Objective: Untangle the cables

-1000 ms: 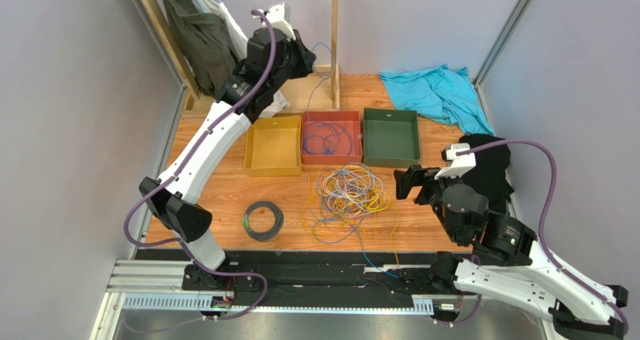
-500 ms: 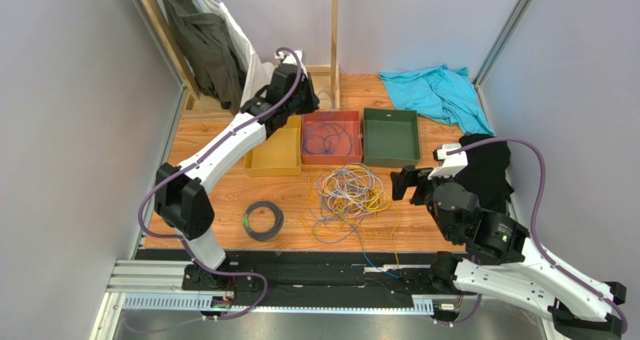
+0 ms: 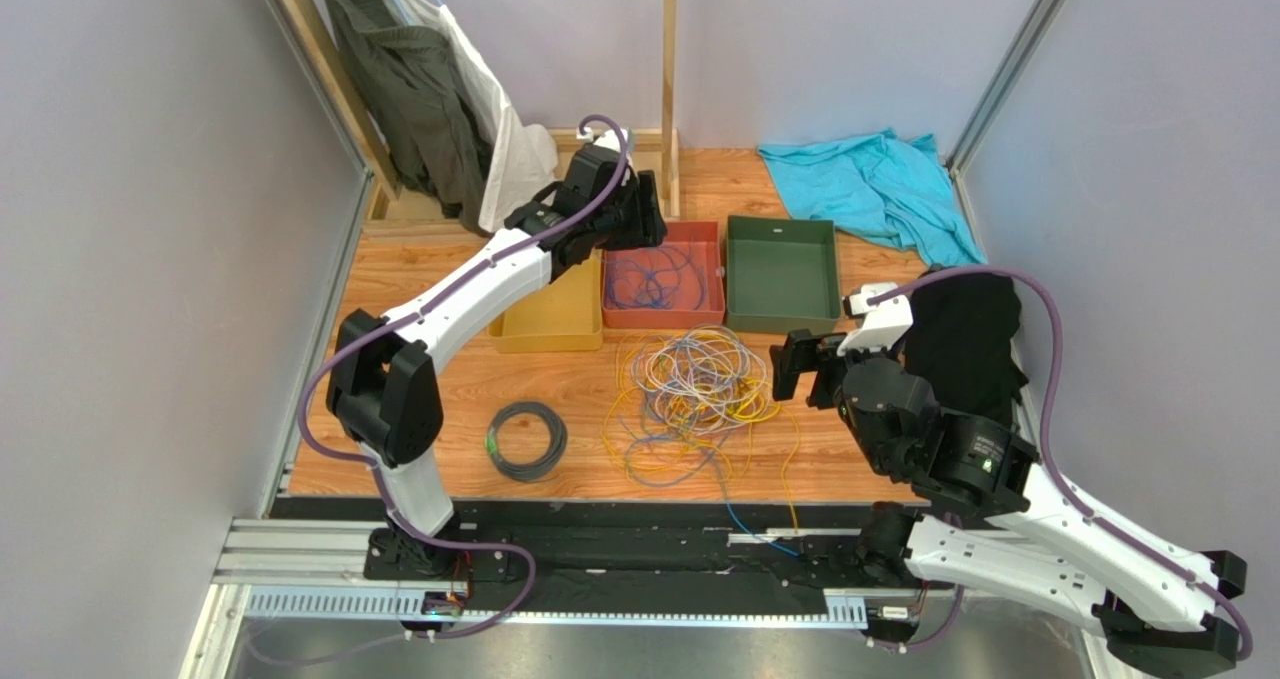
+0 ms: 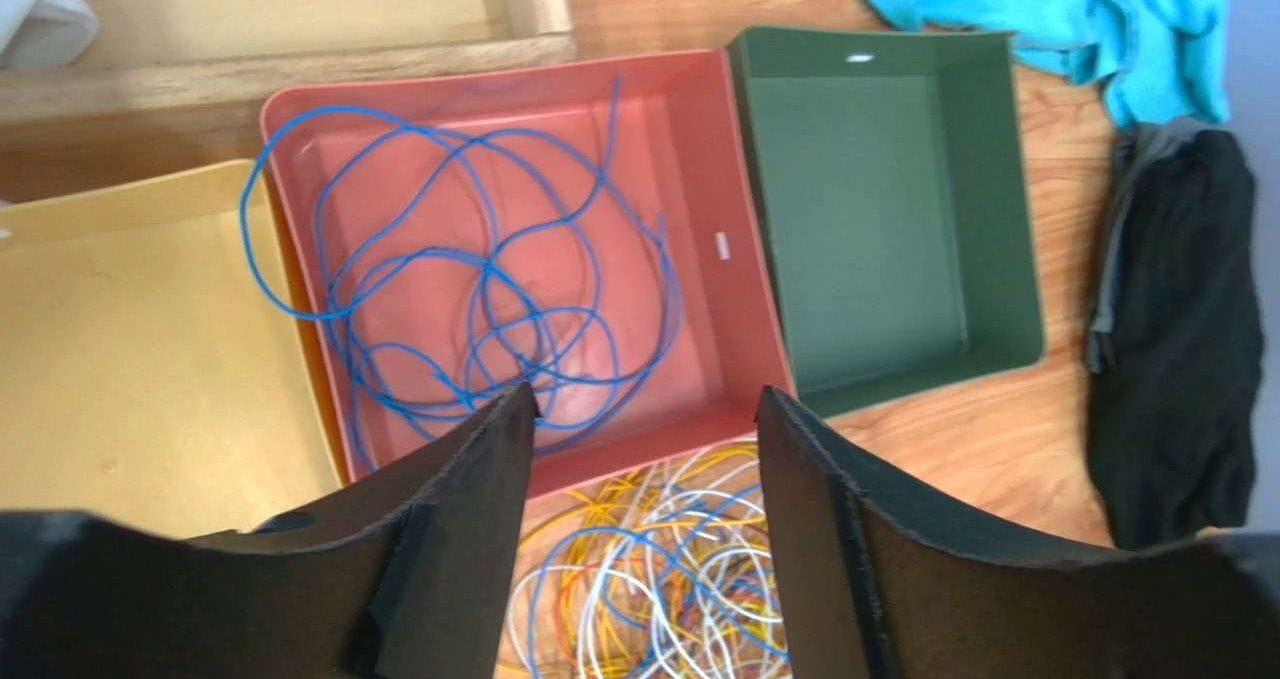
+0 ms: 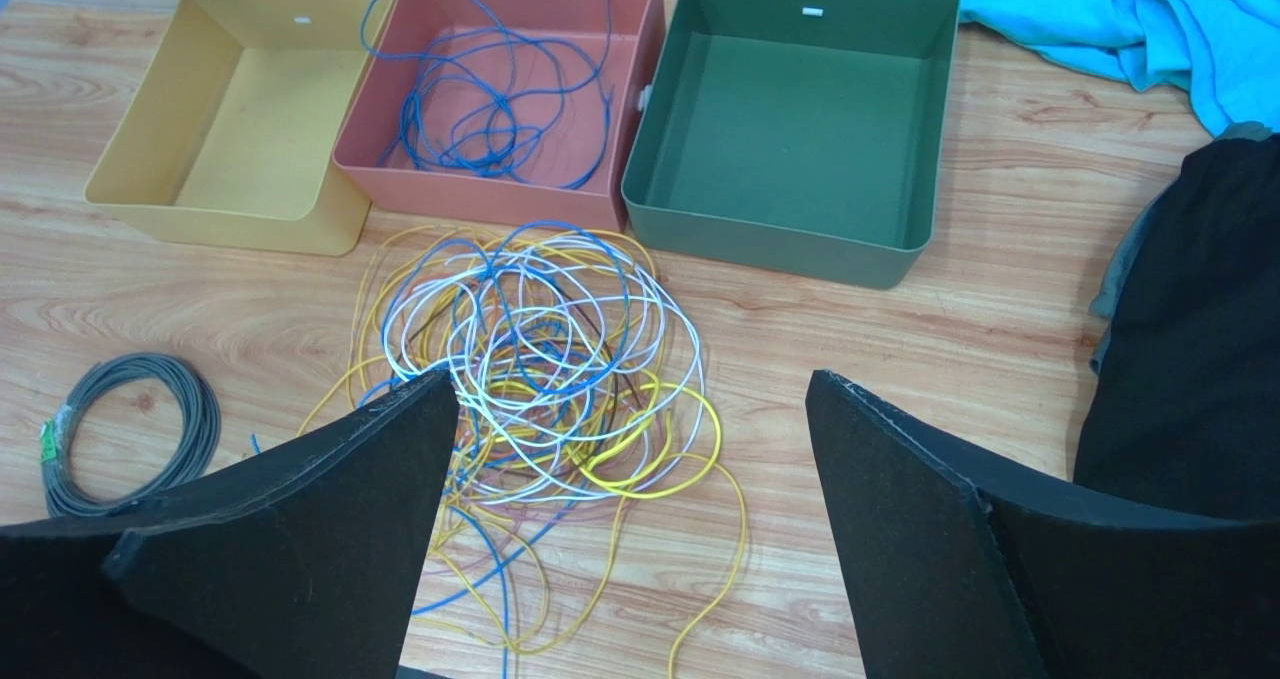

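Nearest, one gray coil [image 5: 135,367] lies alone on the table [image 5: 962,304], with a strip of bare wood between it and the single tangle of cables [image 5: 541,349]. That tangle mixes yellow, white and blue strands. A few loose yellow loops trail out toward the near edge, and at least one strand reaches the black rail there.

The right gripper [image 5: 628,382] hangs above the tangle's right side, its jaws spread wide and holding nothing. To its right, open wood runs as far as one black cloth [image 5: 1202,319] heaped against the right edge.

Beyond the tangle stand three trays in one row, side walls touching: a yellow tray [image 5: 248,132], a red tray [image 5: 481,199] and a green tray [image 5: 789,124]. The tangle's far loops lie just beside the red tray's near wall. Yellow and green hold nothing, while the red one holds one loose blue cable [image 5: 489,117].

The left gripper [image 4: 643,397] hovers over the red tray, fingers parted with nothing between them.

Farther back, one teal cloth [image 5: 1127,19] is spread at the far right, near the green tray's far corner. A wooden post [image 3: 670,79] rises behind the red tray, and garments [image 3: 406,79] hang at the far left. Gray walls close in both sides.
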You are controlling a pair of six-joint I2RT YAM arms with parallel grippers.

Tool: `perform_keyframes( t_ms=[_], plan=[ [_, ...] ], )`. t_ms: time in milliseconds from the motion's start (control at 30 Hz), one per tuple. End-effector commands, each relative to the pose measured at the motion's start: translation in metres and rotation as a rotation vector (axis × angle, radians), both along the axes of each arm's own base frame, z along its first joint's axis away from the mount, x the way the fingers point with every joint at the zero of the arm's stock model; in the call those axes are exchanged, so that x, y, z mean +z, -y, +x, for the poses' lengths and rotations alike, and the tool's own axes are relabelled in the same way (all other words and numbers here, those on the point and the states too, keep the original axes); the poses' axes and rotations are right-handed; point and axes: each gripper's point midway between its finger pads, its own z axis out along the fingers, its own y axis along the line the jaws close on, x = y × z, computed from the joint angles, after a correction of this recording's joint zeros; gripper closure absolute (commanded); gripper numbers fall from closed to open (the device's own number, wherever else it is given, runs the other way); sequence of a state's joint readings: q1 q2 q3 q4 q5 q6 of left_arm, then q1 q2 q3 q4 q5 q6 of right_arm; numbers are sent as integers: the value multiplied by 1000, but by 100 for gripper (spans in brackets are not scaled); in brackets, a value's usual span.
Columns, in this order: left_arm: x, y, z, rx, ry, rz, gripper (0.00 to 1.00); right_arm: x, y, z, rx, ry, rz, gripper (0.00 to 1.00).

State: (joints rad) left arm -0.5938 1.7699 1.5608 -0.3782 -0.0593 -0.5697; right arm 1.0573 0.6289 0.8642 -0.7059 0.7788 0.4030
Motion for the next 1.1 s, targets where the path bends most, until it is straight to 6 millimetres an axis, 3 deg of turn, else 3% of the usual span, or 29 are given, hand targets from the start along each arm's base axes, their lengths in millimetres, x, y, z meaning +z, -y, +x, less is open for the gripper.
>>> perform_keyframes(
  t_ms=[0, 33, 100, 133, 167, 333, 500, 600, 633, 800, 833, 933, 1067],
  plan=[
    [69, 7, -20, -35, 122, -65, 32, 12, -9, 3, 13, 18, 35, 8],
    [62, 6, -26, -33, 105, -58, 32, 11, -9, 3, 12, 18, 34, 8],
    [66, 11, -46, -61, 108, -71, 30, 9, -5, 6, -27, 19, 20, 8],
    [52, 12, -58, -80, 83, -51, 30, 6, -1, 8, -47, 18, 6, 8],
    [54, 14, -70, -105, 90, -50, 30, 4, 5, 10, -81, 24, -13, 8],
    [11, 51, -131, -318, -6, -17, 35, 1, 6, 9, -108, 6, 9, 8],
    [-6, 94, -173, -525, -49, -95, 38, 16, 12, 5, -113, 17, 82, 9],
    [-16, 117, -178, -596, -70, -113, 39, 20, 16, 2, -120, 24, 111, 9],
    [-30, 123, -176, -603, -96, -102, 39, 20, 16, 1, -118, 20, 111, 9],
    [-43, 151, -172, -669, -132, -129, 40, 20, 21, -3, -123, -5, 106, 10],
    [-57, 157, -174, -679, -155, -114, 40, 18, 23, -4, -126, -11, 93, 10],
    [-79, 166, -176, -695, -186, -82, 42, 16, 28, -6, -133, -20, 83, 10],
    [-104, 164, -172, -670, -216, -34, 44, 13, 32, -7, -141, -23, 78, 10]
  ],
)
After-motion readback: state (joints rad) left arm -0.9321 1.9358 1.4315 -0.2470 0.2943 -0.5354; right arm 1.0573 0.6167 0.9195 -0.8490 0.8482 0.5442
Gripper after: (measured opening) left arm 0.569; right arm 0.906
